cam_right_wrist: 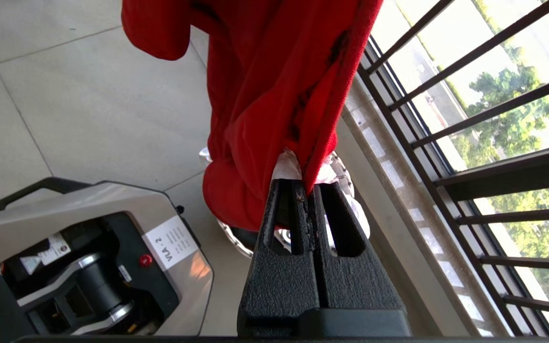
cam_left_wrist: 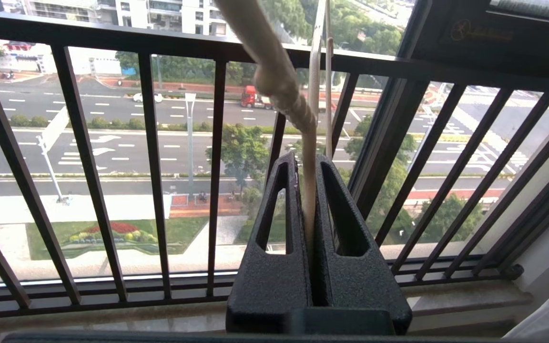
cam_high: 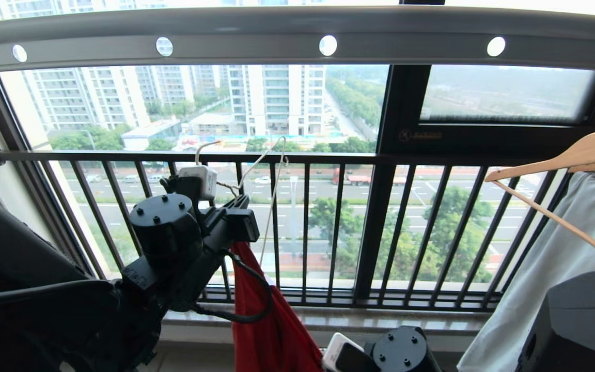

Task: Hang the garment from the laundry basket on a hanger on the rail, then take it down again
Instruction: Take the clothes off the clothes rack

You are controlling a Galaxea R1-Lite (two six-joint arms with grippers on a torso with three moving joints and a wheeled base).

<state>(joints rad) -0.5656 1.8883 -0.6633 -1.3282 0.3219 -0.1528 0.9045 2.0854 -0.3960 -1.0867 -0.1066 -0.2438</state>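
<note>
Head view, left to right: left pincer (cam_high: pixel 243 206) raised by the window bars, clamped on the cream hanger (cam_high: pixel 271 170), far under the grey rail (cam_high: pixel 297 36). Red garment (cam_high: pixel 271 330) hanging below. Right pincer (cam_right_wrist: pixel 310 190) low down, pinching the garment's cloth. Wooden hanger (cam_high: pixel 576 160) at far right.

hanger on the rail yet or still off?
Off. The hanger sits clamped in the left gripper, its hook well below the rail.

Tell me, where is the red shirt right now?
In the head view, the red shirt hangs low and left of centre, under the left gripper holding the hanger; the right gripper pinches its lower edge.
</note>
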